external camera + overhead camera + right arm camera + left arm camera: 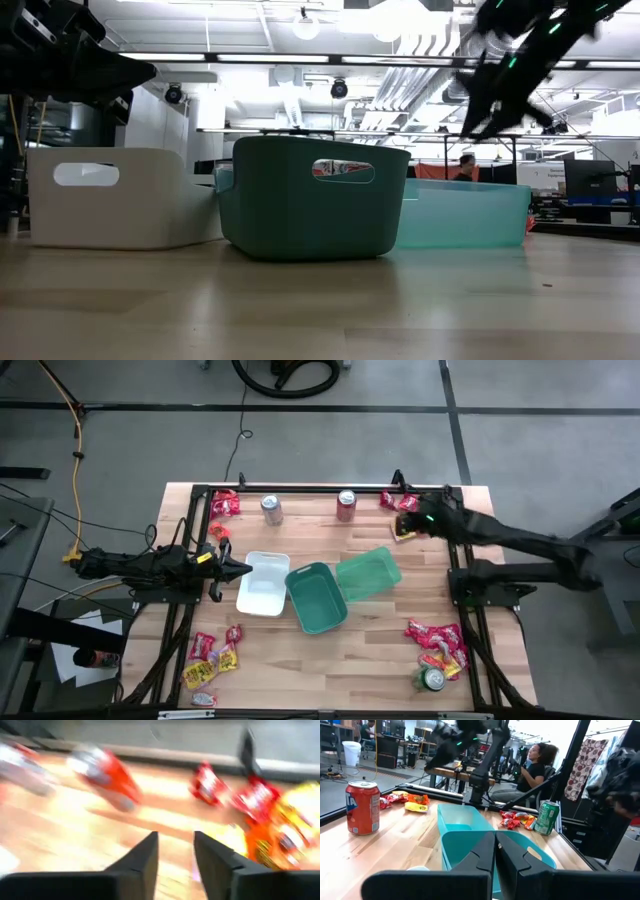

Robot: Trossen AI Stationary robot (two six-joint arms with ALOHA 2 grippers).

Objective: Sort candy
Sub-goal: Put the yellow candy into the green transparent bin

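Right gripper (174,851), fingers apart and empty, hangs over the far-right candy (403,530).
Packets there touch and overlap, so closing could pinch two colours together or nudge the red can (346,505); left gripper (245,569) waits shut beside the white tray (262,588).

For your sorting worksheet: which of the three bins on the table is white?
The white bin, leftmost of the row, nearest the left gripper; the other two are teal and pale green.
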